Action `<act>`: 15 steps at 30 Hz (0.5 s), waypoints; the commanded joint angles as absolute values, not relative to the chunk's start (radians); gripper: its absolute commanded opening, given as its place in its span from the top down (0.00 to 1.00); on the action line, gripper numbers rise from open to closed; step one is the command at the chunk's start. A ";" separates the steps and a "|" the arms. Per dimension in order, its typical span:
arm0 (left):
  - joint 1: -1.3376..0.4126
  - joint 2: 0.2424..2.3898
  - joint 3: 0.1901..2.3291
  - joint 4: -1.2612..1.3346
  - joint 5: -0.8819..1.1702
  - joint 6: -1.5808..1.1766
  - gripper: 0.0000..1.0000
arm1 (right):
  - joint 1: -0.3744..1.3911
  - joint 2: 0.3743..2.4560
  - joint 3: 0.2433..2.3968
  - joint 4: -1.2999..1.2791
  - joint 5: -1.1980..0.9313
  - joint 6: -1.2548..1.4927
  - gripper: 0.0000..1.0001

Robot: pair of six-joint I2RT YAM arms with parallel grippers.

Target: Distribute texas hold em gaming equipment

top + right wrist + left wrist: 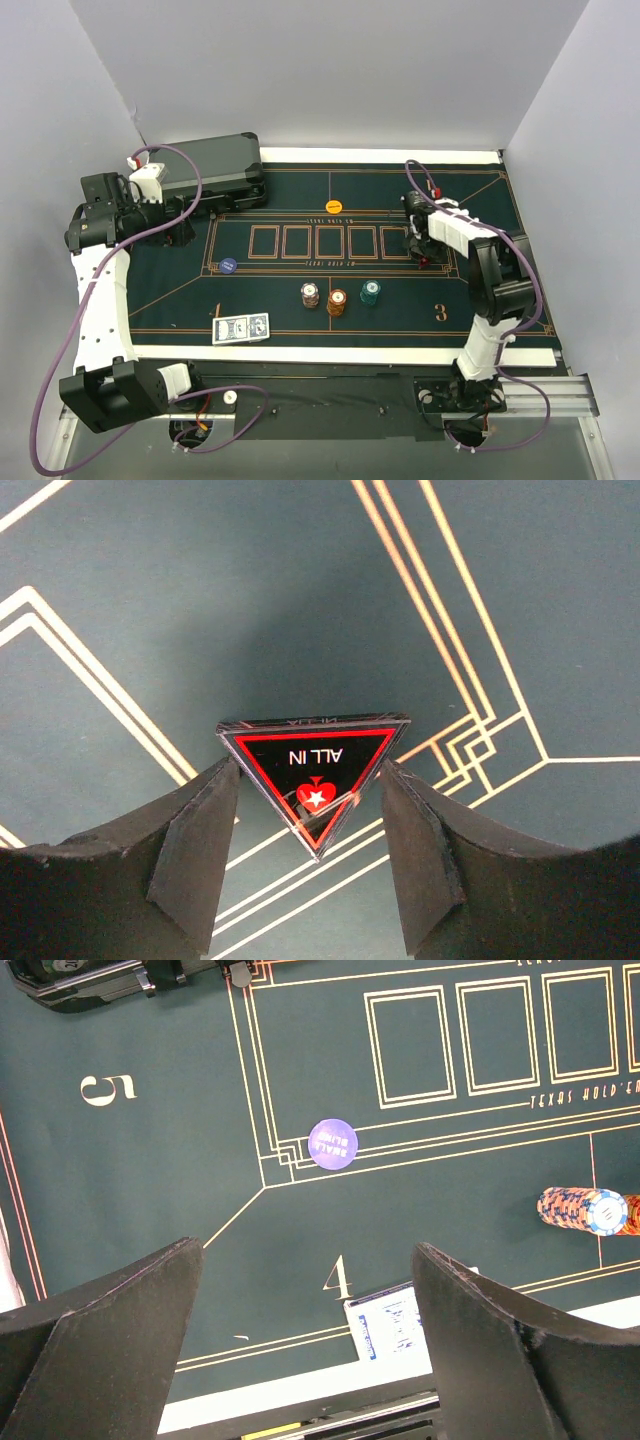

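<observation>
My right gripper (310, 772), half closed, pinches the triangular ALL IN marker (315, 755) by its slanted edges, over the green felt mat (250, 600). My left gripper (307, 1248) gapes wide, empty; the cards (388, 1325) lie just beyond it; three chip stacks (337, 300) stand mid-mat.

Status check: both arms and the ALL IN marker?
Left pincer open, empty, above mat. Right pincer straddles ALL IN marker, fingers at its edges, grip unconfirmed. Chip stacks apart, nothing blocking.

Plain pale walls (330, 70) on three sides, table (350, 354) under a dark green gold-lined mat (480, 330), even light
</observation>
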State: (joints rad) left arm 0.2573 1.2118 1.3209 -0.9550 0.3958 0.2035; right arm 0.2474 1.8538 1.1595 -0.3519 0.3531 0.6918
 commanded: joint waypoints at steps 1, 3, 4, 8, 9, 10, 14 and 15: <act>0.262 1.186 1.328 -0.945 0.399 0.215 0.04 | 0.227 1.786 1.109 -0.442 0.429 0.741 0.47; 0.262 1.186 1.327 -0.943 0.400 0.215 0.04 | 0.218 1.763 1.080 -0.446 0.436 0.759 0.47; 0.262 1.186 1.325 -0.943 0.402 0.215 0.04 | 0.212 1.756 1.068 -0.446 0.445 0.764 0.47; 0.262 1.181 1.315 -0.939 0.408 0.215 0.04 | 0.201 1.715 1.013 -0.457 0.468 0.785 0.50; 0.262 1.181 1.310 -0.939 0.413 0.215 0.04 | 0.199 1.700 1.008 -0.459 0.469 0.790 0.50; 0.262 1.180 1.304 -0.940 0.414 0.219 0.04 | 0.199 1.694 1.002 -0.462 0.471 0.792 0.50; 0.249 1.164 1.279 -0.942 0.436 0.218 0.04 | 0.204 1.629 1.009 -0.466 0.428 0.781 0.46; 0.239 1.158 1.275 -0.942 0.446 0.218 0.04 | 0.215 1.615 1.012 -0.472 0.416 0.779 0.45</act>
State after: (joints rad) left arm 0.2558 1.1992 1.2911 -0.9539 0.4023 0.2039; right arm 0.2070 1.7107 1.0039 -0.4137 0.4171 0.7700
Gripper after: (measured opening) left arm 0.963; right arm 0.531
